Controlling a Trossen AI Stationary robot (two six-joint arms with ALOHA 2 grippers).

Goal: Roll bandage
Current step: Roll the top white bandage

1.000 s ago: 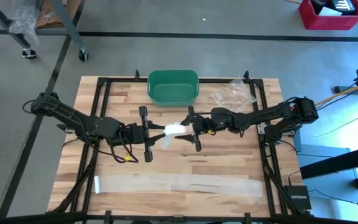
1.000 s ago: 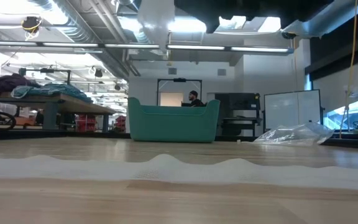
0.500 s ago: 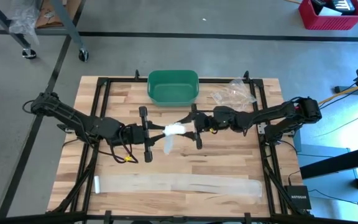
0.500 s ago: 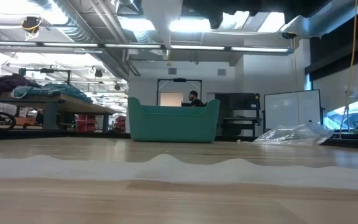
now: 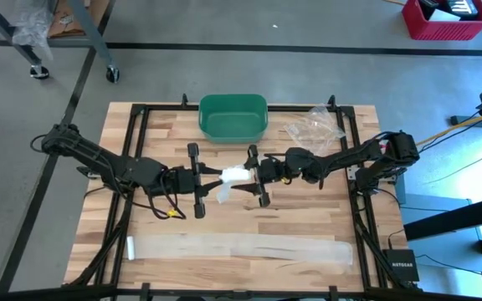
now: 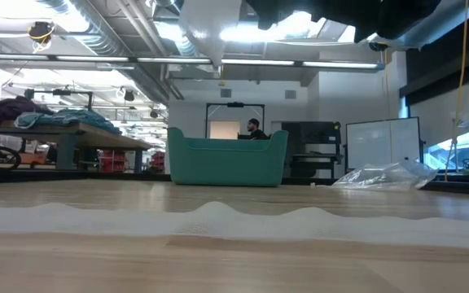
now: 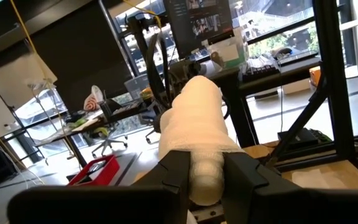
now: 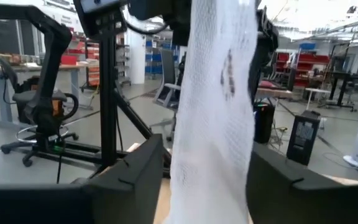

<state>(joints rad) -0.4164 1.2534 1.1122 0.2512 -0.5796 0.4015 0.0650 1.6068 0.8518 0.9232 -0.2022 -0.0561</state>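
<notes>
The left hand [image 5: 201,181] is up above the middle of the bench [image 5: 308,217], shut tight on the bandage roll [image 5: 235,174]. A loose tail [image 5: 223,191] hangs from the roll. It could slip or unwind if the 2 hands pull apart. The right hand [image 5: 256,176] faces it, its fingers apart with the gauze hanging between them, not pinched yet. The green bin [image 5: 233,117] sits near behind. A long gauze strip [image 5: 241,247] lies along the front edge. Bare wood lies between.
</notes>
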